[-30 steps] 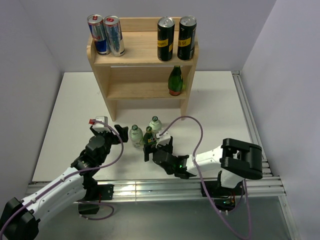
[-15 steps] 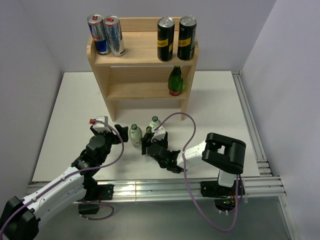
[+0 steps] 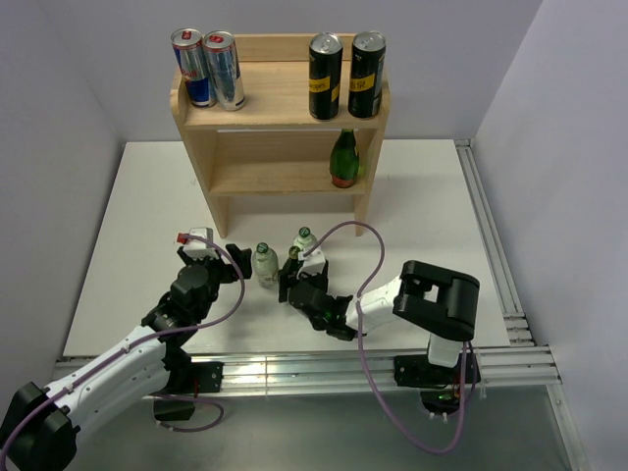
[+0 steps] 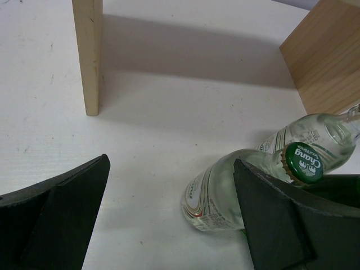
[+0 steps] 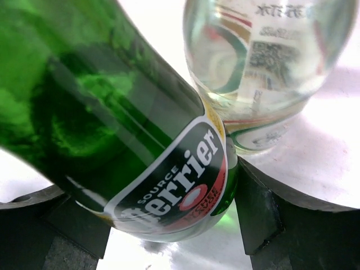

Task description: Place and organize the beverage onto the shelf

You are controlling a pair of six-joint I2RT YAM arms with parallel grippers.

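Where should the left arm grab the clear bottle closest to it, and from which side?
Grip the clear bottle round its wide body, below the narrow neck, from its free left side: it stands upright, and the green bottle crowds its right.

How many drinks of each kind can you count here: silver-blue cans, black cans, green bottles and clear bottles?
Silver-blue cans: 2
Black cans: 2
Green bottles: 2
Clear bottles: 2
Total: 8
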